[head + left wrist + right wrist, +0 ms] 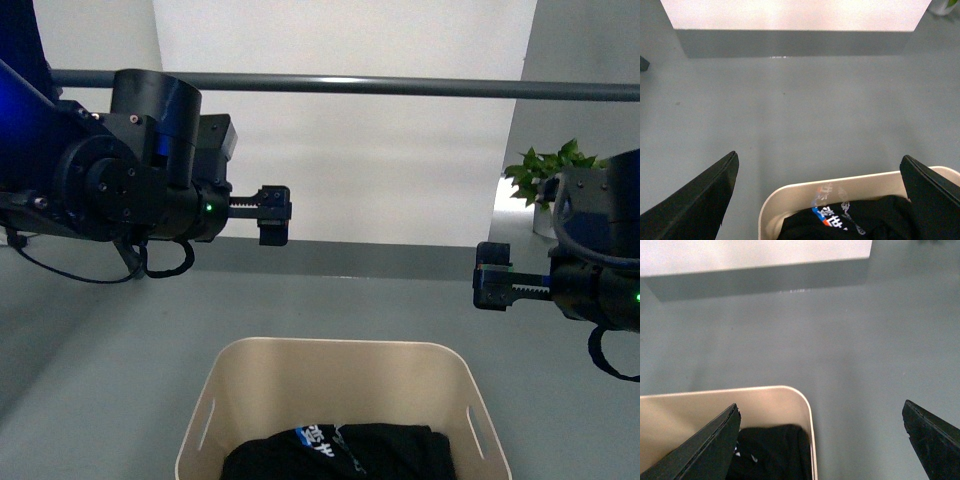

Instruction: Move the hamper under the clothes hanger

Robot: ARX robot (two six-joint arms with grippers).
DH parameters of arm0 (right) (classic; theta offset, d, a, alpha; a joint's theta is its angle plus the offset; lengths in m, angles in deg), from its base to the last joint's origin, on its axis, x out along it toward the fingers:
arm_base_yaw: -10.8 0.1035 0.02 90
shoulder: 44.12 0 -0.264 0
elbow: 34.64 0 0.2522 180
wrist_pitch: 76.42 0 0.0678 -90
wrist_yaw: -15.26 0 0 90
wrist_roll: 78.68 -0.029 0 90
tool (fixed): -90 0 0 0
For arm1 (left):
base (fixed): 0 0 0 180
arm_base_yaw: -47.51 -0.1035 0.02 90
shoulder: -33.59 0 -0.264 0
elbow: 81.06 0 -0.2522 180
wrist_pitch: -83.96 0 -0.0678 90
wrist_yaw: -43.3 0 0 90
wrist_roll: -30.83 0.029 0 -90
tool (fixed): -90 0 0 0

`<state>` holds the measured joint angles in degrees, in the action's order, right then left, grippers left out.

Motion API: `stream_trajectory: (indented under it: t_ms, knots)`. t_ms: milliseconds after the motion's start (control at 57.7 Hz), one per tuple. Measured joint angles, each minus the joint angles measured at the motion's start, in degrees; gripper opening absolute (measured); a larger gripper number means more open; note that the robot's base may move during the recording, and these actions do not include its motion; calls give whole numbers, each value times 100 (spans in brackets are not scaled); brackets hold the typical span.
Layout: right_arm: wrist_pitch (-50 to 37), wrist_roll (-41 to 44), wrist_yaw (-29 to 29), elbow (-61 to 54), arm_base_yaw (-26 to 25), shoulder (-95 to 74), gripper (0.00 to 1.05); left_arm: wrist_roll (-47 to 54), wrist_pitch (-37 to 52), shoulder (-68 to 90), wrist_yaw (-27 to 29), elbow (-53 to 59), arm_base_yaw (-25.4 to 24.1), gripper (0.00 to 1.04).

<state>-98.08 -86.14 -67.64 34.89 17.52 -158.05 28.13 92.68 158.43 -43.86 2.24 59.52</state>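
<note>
Beige tub: the hamper (pixel 340 400) sits on the grey floor (pixel 100 340) low in the front view, between the two arms, with a black garment (pixel 340 452) bearing white and blue print lying in its bottom.
Slot handles: one shows on each side wall near the rim; neither is touched.
Clothes hanger: its dark round bar (pixel 400 86) runs across the top of the front view, above and beyond the hamper; the foot of its left leg shows behind the left arm.
Left gripper: (pixel 274 214) held up in the air over the hamper's left side, jaws spread wide and empty, as the left wrist view shows with floor and the hamper's rim (pixel 840 181) between them.
Right gripper: (pixel 492 276) likewise raised, off the hamper's right side, jaws wide and empty; the right wrist view shows the hamper's corner (pixel 800 400) beneath.
Step in hand: judged as lowering to take hold of the hamper, nothing gripped yet.
Doing it well: bring both grippers down evenly onto opposite side rims, close firmly on the plastic wall and not the garment, then slide the hamper straight forward along the floor, both arms in step so it does not twist.
Background: a potted plant (pixel 548 172) stands at the right, well apart.
</note>
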Motion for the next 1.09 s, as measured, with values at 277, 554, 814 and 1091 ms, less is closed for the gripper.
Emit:
stream_trajectory:
  t_ms: [277, 554, 814, 1091]
  knots:
    - [-896, -52, 603, -1281, 354, 1899, 97, 0, 1224, -1759, 146, 1685, 275, 98]
    - [-1432, 457, 461, -2188, 586, 3152, 78, 177, 2555, -3414, 1084, 3812, 332, 61]
    - [-1655, 688, 153, -3467, 186, 3976, 38, 179, 2988, -4301, 732, 5440, -144, 22]
    - [-1613, 737, -127, -4288, -81, 4892, 2, 197, 3123, -5309, 431, 6561, -485, 3]
